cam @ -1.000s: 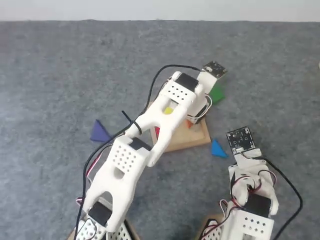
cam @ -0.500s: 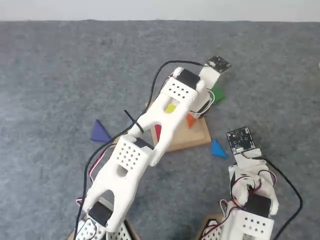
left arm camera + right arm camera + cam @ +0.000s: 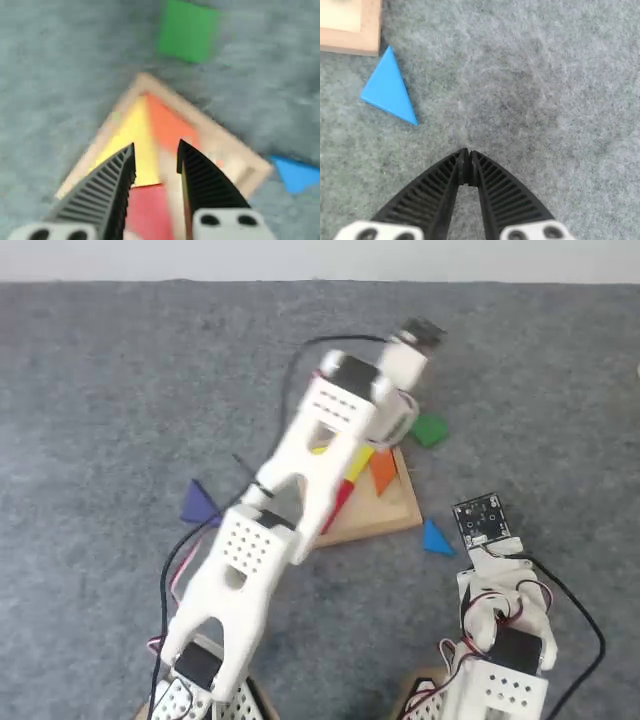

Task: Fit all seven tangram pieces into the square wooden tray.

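The square wooden tray [image 3: 400, 515] lies mid-table with a yellow piece [image 3: 132, 135], an orange piece [image 3: 167, 125] and a red piece [image 3: 147, 210] inside it. My left gripper [image 3: 156, 152] hovers open over these pieces with nothing between its fingers. A green square [image 3: 430, 430] lies on the carpet just beyond the tray's far corner. A light blue triangle [image 3: 436, 537] rests beside the tray's right corner. A dark blue triangle [image 3: 200, 503] sits to the tray's left. My right gripper [image 3: 466, 157] is shut and empty, low over the carpet near the light blue triangle [image 3: 389, 90].
Grey carpet covers the table. The left arm stretches from the front edge across the tray and hides part of it in the high view. The right arm [image 3: 490, 640] stands at the front right. A corner of the tray [image 3: 350, 30] is close to the right gripper.
The left arm's wrist has lifted and swung toward the far side, uncovering the yellow and orange pieces in the tray. The right arm has not moved.
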